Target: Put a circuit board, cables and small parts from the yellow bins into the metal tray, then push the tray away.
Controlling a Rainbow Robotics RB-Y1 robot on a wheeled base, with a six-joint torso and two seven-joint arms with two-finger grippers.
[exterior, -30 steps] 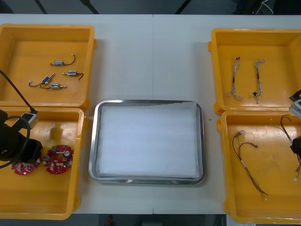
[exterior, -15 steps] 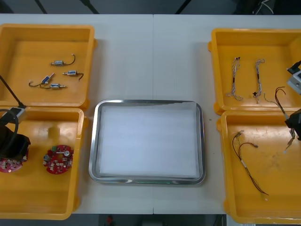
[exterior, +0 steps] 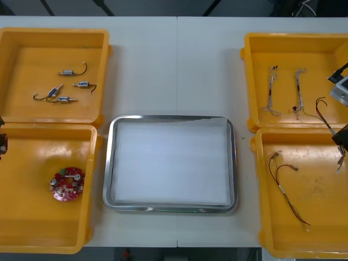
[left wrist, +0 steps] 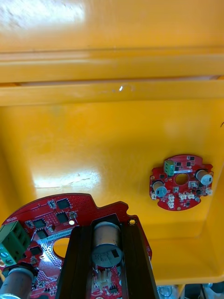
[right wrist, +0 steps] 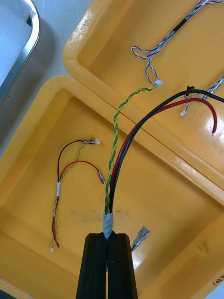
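Lifts clear of near-left yellow plastic bin (exterior: 49,228) since last second, left gripper (left wrist: 108,233) clamped on round red circuit board (left wrist: 51,215) | right gripper (right wrist: 108,238) pinching black, red and yellow cable (right wrist: 108,219) above near-right bin (exterior: 304,217) | both bound for bare white-lined metal tray (exterior: 170,117)

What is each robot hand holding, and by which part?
The left hand pinches a red circuit board by its round silver part; the right hand grips a cable bundle at its taped middle.
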